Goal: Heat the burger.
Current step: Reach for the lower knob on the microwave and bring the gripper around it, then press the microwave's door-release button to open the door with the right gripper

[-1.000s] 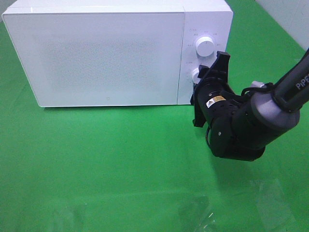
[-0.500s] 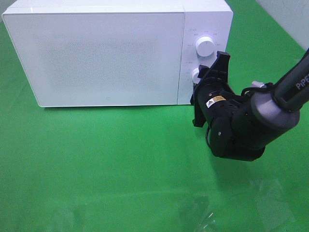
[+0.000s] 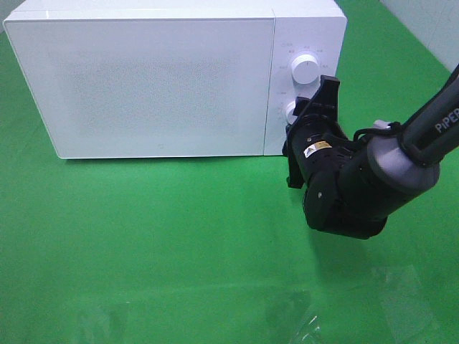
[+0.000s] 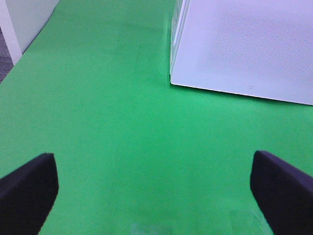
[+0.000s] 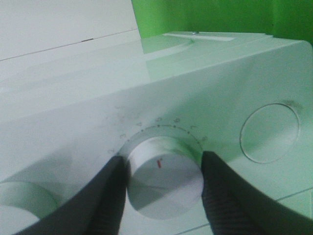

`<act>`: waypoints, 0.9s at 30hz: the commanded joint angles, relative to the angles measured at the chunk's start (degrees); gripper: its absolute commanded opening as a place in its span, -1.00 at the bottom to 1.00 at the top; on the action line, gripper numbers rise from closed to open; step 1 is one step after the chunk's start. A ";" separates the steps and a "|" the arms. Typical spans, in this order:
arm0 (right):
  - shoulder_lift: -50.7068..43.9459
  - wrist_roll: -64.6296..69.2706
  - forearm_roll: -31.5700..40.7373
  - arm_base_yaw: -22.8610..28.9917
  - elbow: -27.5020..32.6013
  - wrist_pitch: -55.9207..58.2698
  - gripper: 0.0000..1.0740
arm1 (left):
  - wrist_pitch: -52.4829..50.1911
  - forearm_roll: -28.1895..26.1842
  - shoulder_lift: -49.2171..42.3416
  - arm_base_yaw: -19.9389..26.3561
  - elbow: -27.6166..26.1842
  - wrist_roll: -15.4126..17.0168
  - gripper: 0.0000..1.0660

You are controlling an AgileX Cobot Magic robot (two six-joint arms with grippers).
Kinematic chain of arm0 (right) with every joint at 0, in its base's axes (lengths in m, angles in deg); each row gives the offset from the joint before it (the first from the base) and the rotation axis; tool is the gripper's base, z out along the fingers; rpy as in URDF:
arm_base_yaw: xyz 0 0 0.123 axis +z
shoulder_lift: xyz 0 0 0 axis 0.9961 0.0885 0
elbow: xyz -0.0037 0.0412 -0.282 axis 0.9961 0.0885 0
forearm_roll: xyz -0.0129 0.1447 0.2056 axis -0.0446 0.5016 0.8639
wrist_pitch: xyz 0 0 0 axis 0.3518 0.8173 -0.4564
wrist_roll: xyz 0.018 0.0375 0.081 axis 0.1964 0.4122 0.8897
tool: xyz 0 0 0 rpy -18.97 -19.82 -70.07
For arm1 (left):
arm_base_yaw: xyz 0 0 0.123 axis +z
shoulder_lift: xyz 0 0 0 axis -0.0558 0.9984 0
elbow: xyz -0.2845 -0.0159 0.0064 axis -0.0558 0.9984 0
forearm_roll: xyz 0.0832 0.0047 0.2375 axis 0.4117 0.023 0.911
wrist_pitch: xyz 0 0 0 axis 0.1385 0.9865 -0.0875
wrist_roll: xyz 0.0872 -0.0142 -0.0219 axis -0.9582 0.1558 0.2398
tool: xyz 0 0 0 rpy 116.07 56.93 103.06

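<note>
With the white box-shaped microwave [image 3: 158, 86] shut and the burger out of sight, presumably inside, my right claw [image 5: 162, 159] straddles its lower round white dial [image 5: 164, 181], half-spread, grip unclear, so I judge only the timing remains.

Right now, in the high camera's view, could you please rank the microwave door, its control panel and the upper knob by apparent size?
1. microwave door, by far largest.
2. control panel, partly hidden behind the right pincer straddling the lower knob.
3. upper knob, smallest.
</note>
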 commanded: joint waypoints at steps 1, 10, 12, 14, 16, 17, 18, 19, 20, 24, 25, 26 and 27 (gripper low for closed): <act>-0.63 -3.38 1.26 0.00 -0.86 -7.28 0.13 | -0.23 -0.11 -1.15 0.11 0.23 0.06 0.90; -1.26 -4.24 -0.17 1.78 2.29 -4.58 0.27 | -0.23 -0.11 -1.15 0.11 0.23 0.06 0.90; -2.12 -5.33 -0.11 2.58 3.72 -3.21 0.27 | -0.23 -0.11 -1.15 0.11 0.23 0.06 0.90; -3.15 -6.30 -0.34 2.98 5.04 -2.06 0.27 | -0.23 -0.11 -1.15 0.11 0.23 0.06 0.90; -4.35 -7.68 -0.52 3.38 6.53 -1.55 0.27 | -0.23 -0.11 -1.15 0.11 0.23 0.06 0.90; -5.10 -8.71 -0.92 3.38 7.33 -1.15 0.27 | -0.23 -0.11 -1.15 0.11 0.23 0.06 0.90; -5.10 -8.71 -0.92 3.38 7.33 -1.15 0.27 | -0.23 -0.11 -1.15 0.11 0.23 0.06 0.90; -6.76 -10.89 -1.89 3.38 8.88 -0.57 0.27 | -0.23 -0.11 -1.15 0.11 0.23 0.06 0.90; -6.76 -10.89 -1.89 3.38 8.88 -0.57 0.27 | -0.23 -0.11 -1.15 0.11 0.23 0.06 0.90; -10.71 -15.93 -3.84 3.38 11.40 2.58 0.27 | -0.23 -0.11 -1.15 0.11 0.23 0.06 0.90; -13.24 -20.28 -4.93 3.38 12.38 6.19 0.27 | -0.23 -0.11 -1.15 0.11 0.23 0.06 0.90; -13.24 -20.28 -4.93 3.38 12.38 6.19 0.27 | -0.23 -0.11 -1.15 0.11 0.23 0.06 0.90; -15.76 -25.21 -5.90 3.32 12.89 10.20 0.27 | -0.23 -0.11 -1.15 0.11 0.23 0.06 0.90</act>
